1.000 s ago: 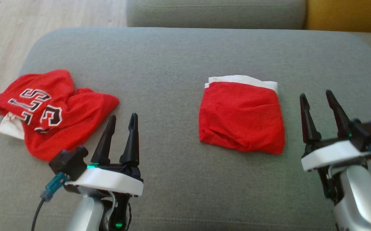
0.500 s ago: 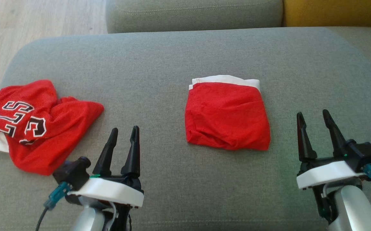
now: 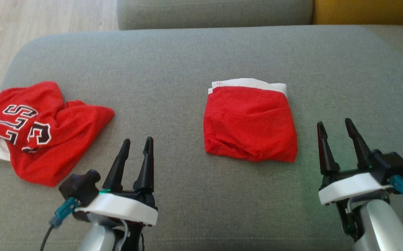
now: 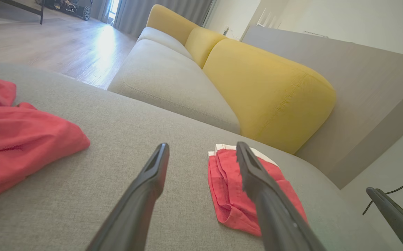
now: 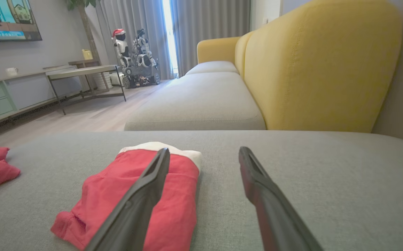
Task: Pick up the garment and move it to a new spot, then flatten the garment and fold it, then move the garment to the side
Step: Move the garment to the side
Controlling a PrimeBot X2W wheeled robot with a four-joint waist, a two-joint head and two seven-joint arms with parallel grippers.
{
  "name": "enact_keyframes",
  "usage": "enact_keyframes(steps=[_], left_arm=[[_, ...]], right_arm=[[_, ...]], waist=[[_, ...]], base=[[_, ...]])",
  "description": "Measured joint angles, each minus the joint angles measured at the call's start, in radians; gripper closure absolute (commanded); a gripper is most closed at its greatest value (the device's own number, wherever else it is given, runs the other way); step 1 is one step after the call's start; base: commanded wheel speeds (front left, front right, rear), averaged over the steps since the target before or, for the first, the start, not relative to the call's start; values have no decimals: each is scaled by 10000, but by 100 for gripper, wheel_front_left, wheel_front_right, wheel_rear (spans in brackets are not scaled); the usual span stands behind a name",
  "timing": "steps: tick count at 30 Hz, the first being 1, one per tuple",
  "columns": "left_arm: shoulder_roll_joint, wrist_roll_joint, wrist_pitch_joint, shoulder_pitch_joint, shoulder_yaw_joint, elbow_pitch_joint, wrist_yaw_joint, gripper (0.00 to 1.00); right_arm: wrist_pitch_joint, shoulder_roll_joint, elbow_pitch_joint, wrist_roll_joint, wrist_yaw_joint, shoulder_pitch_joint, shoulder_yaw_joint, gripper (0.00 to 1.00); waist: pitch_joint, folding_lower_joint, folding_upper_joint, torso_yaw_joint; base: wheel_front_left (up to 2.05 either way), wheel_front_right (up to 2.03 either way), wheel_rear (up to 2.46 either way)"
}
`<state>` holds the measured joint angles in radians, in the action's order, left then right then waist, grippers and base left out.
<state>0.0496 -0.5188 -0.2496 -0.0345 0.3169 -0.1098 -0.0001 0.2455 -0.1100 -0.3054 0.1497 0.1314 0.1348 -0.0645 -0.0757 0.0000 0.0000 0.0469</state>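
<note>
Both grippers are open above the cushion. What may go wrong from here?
1. The crumpled jersey lies near the left edge of the cushion; a careless pull by the left gripper might drop it to the floor.
2. The folded garment lies near the right gripper; a brush could undo its fold.

Grey sofa (image 3: 187, 55) with yellow backrests (image 5: 319, 66) stands on wood floor (image 4: 48, 45) by curtained window (image 5: 168, 35).

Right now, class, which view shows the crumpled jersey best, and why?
The head view: the jersey lies almost whole, lettering visible. The left wrist view cuts it off at the edge, no lettering; the right wrist view catches just a corner.
</note>
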Motion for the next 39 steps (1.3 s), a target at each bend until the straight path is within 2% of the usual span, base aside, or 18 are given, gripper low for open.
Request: enact_keyframes(steps=[9, 14, 22, 23, 24, 29, 35, 39], left_arm=[[-2, -4, 0, -539, 353, 35, 4, 0], [-8, -4, 0, -857, 602, 31, 42, 0], [-8, -2, 0, -989, 631, 25, 90, 0], [-8, -2, -2, -989, 633, 23, 90, 0], [-8, -2, 0, -989, 633, 23, 90, 0], [-8, 17, 0, -989, 629, 13, 100, 0], [-8, 79, 0, -993, 623, 13, 92, 0], [-8, 171, 0, -1112, 633, 23, 88, 0]], right_arm=[[-871, -303, -723, 924, 0, 1501, -357, 0], [-1542, -384, -1684, 1567, 0, 2173, -487, 0], [-1873, -395, -2989, 2220, 0, 2546, -890, 0], [-1933, -391, -3133, 2299, 0, 2590, -965, 62], [-1931, -391, -3260, 2364, 0, 2649, -1028, 100], [-1538, -546, -3616, 2276, 0, 2927, -1377, 100], [-851, -1156, -3845, 1231, 0, 3405, -1944, 100], [-775, -1657, -3850, 723, 0, 3704, -2418, 100]], waist=[[-883, 0, 0, 258], [-1350, 2, 0, 550], [-1697, 2, 0, 982], [-1708, 1, 0, 1002], [-1710, 1, 0, 1011], [-1672, 0, 0, 942], [-1645, 0, 0, 557], [-1692, 0, 0, 164]], base=[[0, 0, 0], [0, 0, 0], [0, 0, 0], [0, 0, 0], [0, 0, 0], [0, 0, 0], [0, 0, 0], [0, 0, 0]])
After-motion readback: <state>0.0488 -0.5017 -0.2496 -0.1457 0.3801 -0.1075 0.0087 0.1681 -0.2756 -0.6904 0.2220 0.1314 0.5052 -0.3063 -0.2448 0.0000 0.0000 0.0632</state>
